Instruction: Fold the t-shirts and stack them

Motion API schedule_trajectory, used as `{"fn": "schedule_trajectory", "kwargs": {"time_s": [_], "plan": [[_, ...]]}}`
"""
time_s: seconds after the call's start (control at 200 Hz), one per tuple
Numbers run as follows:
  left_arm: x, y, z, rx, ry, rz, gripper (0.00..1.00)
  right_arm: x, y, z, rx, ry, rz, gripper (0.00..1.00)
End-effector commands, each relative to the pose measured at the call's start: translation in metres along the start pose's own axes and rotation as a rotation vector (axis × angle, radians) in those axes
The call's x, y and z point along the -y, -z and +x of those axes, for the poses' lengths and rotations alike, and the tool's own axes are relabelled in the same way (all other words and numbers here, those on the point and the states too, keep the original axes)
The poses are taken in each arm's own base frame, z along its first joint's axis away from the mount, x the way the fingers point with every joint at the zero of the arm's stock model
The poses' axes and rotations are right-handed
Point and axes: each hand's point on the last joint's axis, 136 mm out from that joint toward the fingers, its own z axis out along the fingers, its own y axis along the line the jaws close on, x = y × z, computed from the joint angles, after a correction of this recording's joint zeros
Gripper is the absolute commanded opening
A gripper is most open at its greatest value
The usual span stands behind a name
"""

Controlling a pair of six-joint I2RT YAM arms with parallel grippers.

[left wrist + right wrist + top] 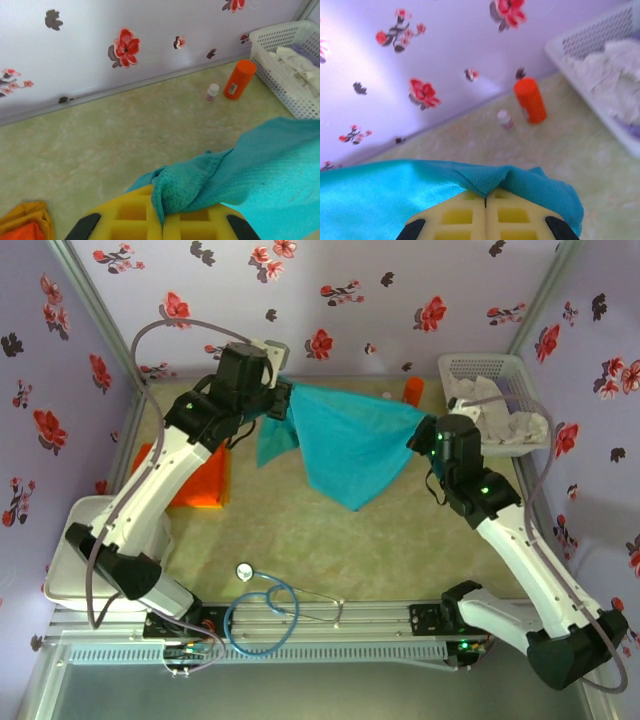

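Well, orange t-shirt point(197, 483) on the table point(300, 550) at my left, part-hidden behind my arm, my left gripper point(162, 220) pinching the teal t-shirt point(350, 445) stretched aloft, my right gripper point(485, 205) clamping its other corner, orange bottle point(239, 79) label too small to read.

The orange t-shirt point(208, 488) lies partly hidden under the left arm point(165, 475), its shape unclear.

Two shirts: one teal t-shirt point(350, 445), one orange t-shirt point(195, 480). One white basket point(485, 365), one orange bottle point(413, 390), one small vial point(212, 92), one stethoscope point(262, 615), one white tray point(70, 560).
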Motion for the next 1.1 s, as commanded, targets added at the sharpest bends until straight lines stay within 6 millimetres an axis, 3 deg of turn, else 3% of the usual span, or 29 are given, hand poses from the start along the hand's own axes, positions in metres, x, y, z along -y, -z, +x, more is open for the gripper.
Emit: {"fn": "schedule_trajectory", "kwargs": {"time_s": [0.0, 0.095, 0.17, 0.25, 0.395, 0.445, 0.535, 0.57, 0.63, 0.705, 0.795, 0.98, 1.095], "plan": [[-0.014, 0.013, 0.021, -0.037, 0.114, 0.021, 0.0, 0.004, -0.003, -0.028, 0.051, 0.101, 0.095, 0.0], [-0.04, 0.001, 0.057, -0.096, 0.183, -0.031, 0.0, -0.019, -0.022, -0.033, 0.02, 0.115, 0.044, 0.0], [-0.062, -0.007, 0.085, -0.15, 0.254, -0.062, 0.0, -0.037, -0.046, -0.021, -0.054, 0.128, 0.011, 0.0], [-0.084, -0.015, 0.113, -0.193, 0.329, -0.101, 0.0, -0.053, -0.078, 0.005, -0.163, 0.142, -0.032, 0.0], [-0.105, -0.03, 0.159, -0.273, 0.389, -0.154, 0.0, -0.058, -0.132, 0.062, -0.365, 0.189, -0.01, 0.03], [-0.111, -0.037, 0.173, -0.311, 0.402, -0.173, 0.02, -0.058, -0.144, 0.082, -0.444, 0.203, -0.004, 0.17], [-0.122, -0.047, 0.2, -0.395, 0.421, -0.211, 0.17, -0.053, -0.153, 0.109, -0.537, 0.208, 0.004, 0.69], [-0.126, -0.051, 0.209, -0.425, 0.426, -0.224, 0.27, -0.05, -0.153, 0.116, -0.552, 0.205, 0.009, 0.82], [-0.131, -0.054, 0.22, -0.457, 0.431, -0.239, 0.49, -0.041, -0.148, 0.122, -0.553, 0.2, 0.021, 0.9], [-0.134, -0.054, 0.228, -0.474, 0.438, -0.248, 0.61, -0.025, -0.137, 0.129, -0.544, 0.195, 0.049, 0.94], [-0.132, -0.053, 0.235, -0.483, 0.439, -0.242, 0.64, 0.005, -0.123, 0.142, -0.557, 0.186, 0.117, 0.94], [-0.114, -0.044, 0.26, -0.537, 0.467, -0.172, 0.66, 0.098, -0.098, 0.164, -0.557, 0.056, 0.331, 0.89], [-0.106, -0.03, 0.279, -0.564, 0.478, -0.169, 0.67, 0.12, -0.09, 0.18, -0.589, -0.052, 0.317, 0.84]]}}
